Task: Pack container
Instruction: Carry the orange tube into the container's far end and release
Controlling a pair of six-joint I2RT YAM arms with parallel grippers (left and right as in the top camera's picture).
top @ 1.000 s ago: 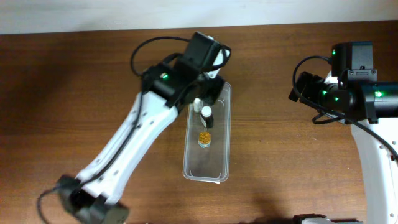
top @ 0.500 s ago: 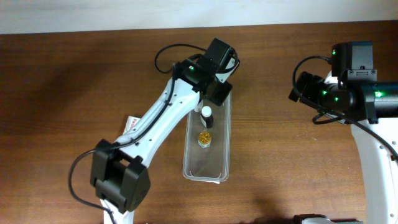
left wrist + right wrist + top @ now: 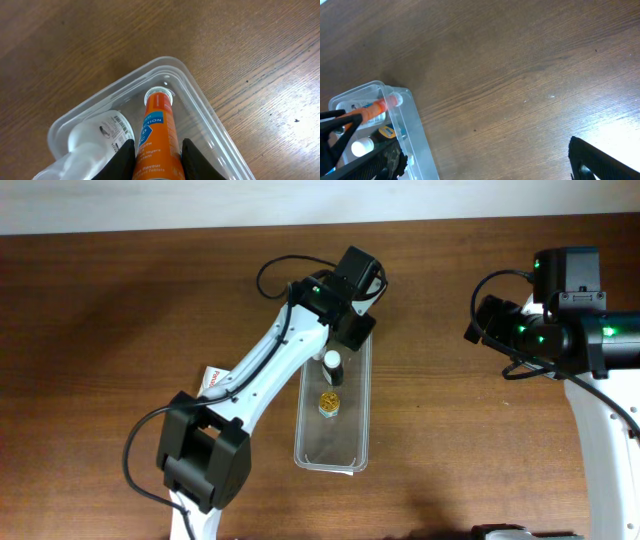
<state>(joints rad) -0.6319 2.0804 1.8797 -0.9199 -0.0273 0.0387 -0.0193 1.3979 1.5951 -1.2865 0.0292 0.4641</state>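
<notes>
The clear container (image 3: 356, 420) lies lengthwise at the table's middle. My left gripper (image 3: 156, 161) is shut on an orange tablet tube (image 3: 159, 131), whose white cap end points into the container's far corner (image 3: 202, 107). A white bottle (image 3: 97, 136) lies just left of the tube, inside the container. In the overhead view the left gripper (image 3: 348, 320) covers the container's far end. A white-capped dark bottle (image 3: 332, 366) and a gold-lidded jar (image 3: 328, 403) stand in the container. My right gripper (image 3: 490, 165) is wide open and empty over bare wood, right of the container (image 3: 407, 131).
A white and red packet (image 3: 211, 377) lies on the table under the left arm. The right arm (image 3: 560, 325) stays at the table's right side. The near third of the container holds nothing.
The left arm has swung right and forward, bringing the orange tube down over the container's far end. The right arm has not moved.
</notes>
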